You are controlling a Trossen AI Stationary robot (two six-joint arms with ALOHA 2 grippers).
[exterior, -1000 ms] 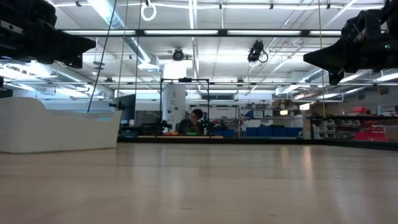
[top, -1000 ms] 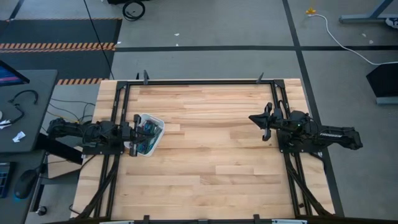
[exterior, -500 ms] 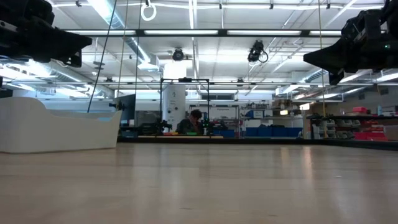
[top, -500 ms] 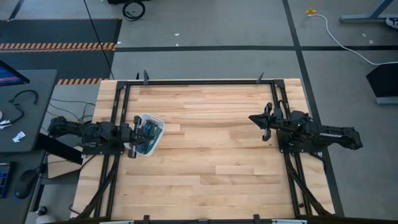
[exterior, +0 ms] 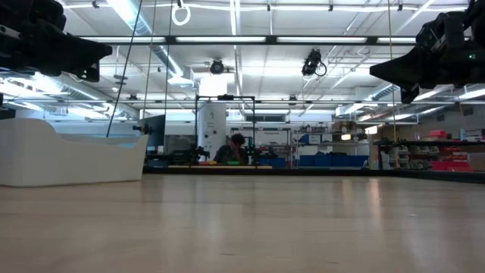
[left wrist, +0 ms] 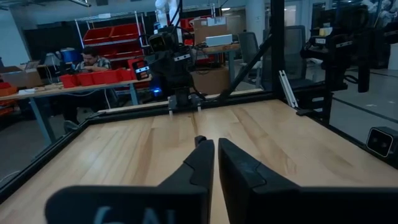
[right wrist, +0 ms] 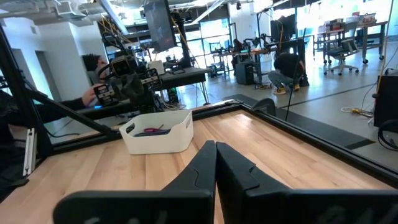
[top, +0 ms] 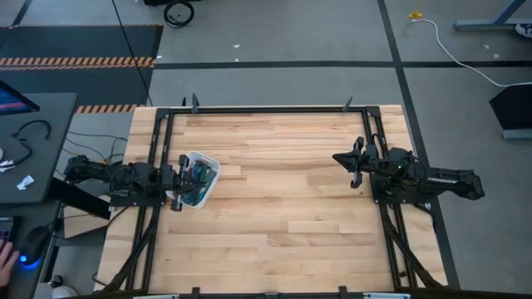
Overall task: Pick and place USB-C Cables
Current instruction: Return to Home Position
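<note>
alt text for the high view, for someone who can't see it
Overhead, a white bin of coloured USB-C cables sits at the left of a wooden table. The left gripper is at the bin's edge; the right gripper is at the table's right side.

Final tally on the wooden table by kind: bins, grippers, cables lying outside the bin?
White plastic bin: 1
Dark two-finger grippers: 2 (left gripper, right gripper)
Cables outside the bin: 0
Total: 3
</note>
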